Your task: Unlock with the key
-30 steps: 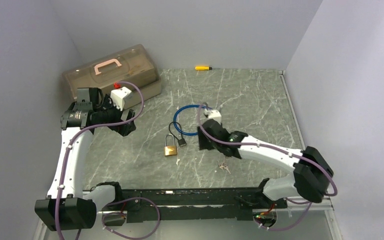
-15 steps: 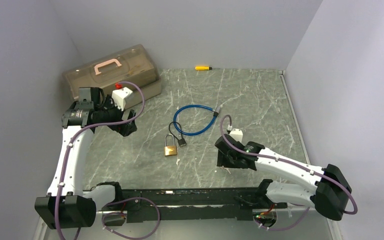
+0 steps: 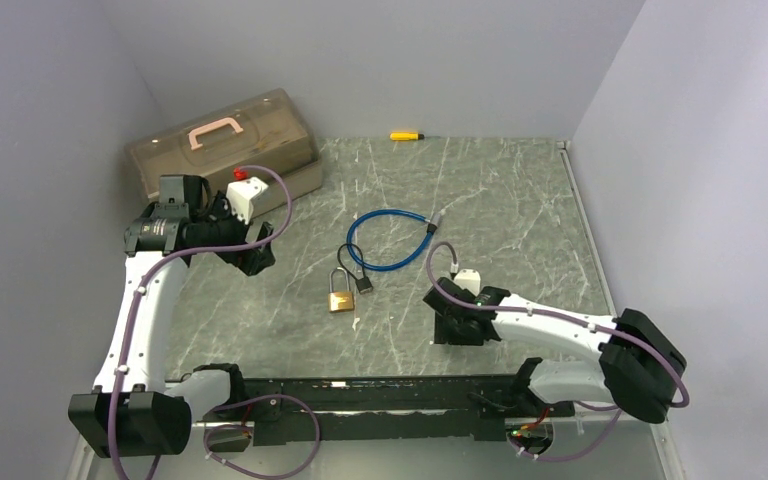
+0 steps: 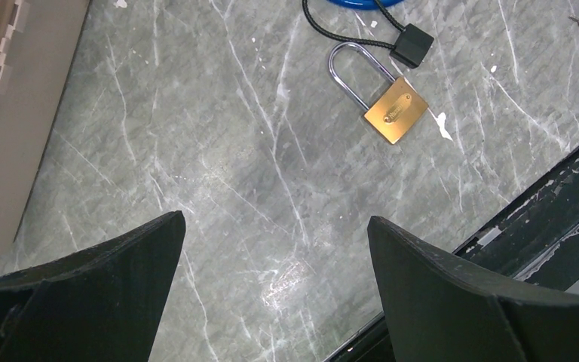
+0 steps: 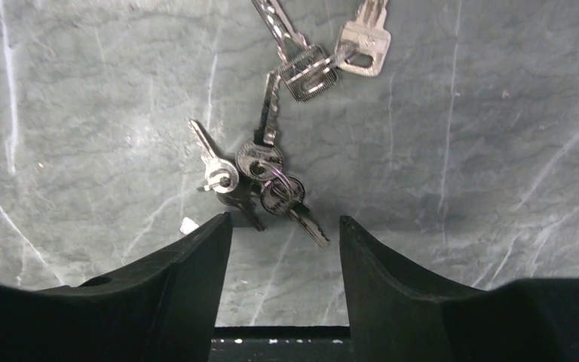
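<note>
A brass padlock with a steel shackle lies flat on the marble table, beside a small black lock on a cord. A bunch of silver keys lies on the table just ahead of my right gripper, which is open; one key's tip reaches the mouth between the fingertips, untouched. A second bunch of keys lies farther out. In the top view the arm hides the keys. My left gripper hangs wide open and holds nothing, left of the padlock.
A blue cable loop lies beyond the padlock. A brown toolbox with a pink handle stands at the back left, near my left wrist. A yellow screwdriver lies by the back wall. The black front rail runs close behind the right gripper.
My right arm has pulled back from the blue cable toward the near edge and come down over the keys. The left arm has stayed put.
</note>
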